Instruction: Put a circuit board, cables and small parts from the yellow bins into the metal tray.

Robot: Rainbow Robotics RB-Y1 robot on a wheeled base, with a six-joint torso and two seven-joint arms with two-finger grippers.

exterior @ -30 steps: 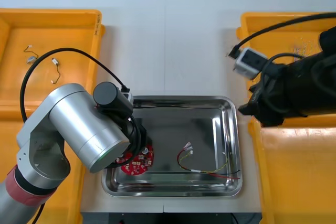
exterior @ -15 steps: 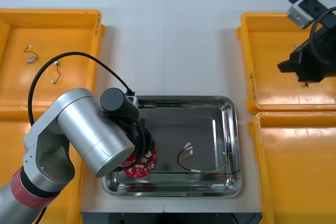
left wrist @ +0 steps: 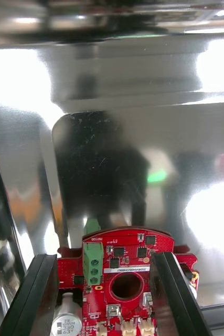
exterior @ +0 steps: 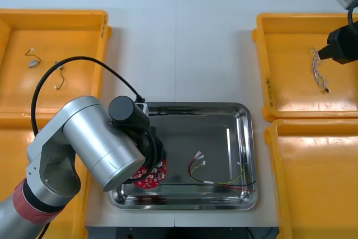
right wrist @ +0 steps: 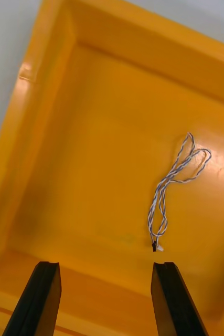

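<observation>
The left arm reaches in from the table's near-left corner, elbow bent, its silver forearm lying over the left end of the metal tray with the wrist pointing steeply down. The forearm covers most of the circuit board in the front view, leaving a red crescent showing. In the left wrist view, the left gripper stands wide, its fingers on either side of the board, whose edge runs on behind the other finger. The board lies flat on the shiny tray floor, parts side up, with its green terminal block next to the left finger.

The red and yellow cable lies in the tray's near-right part, well apart from the board.

The right gripper hangs over the far right yellow bin, spread open with nothing between its fingers. The twisted blue and white cable lies on that bin's floor. Its long axis runs far to near, loops at the far end and connector nearest the fingers.
</observation>
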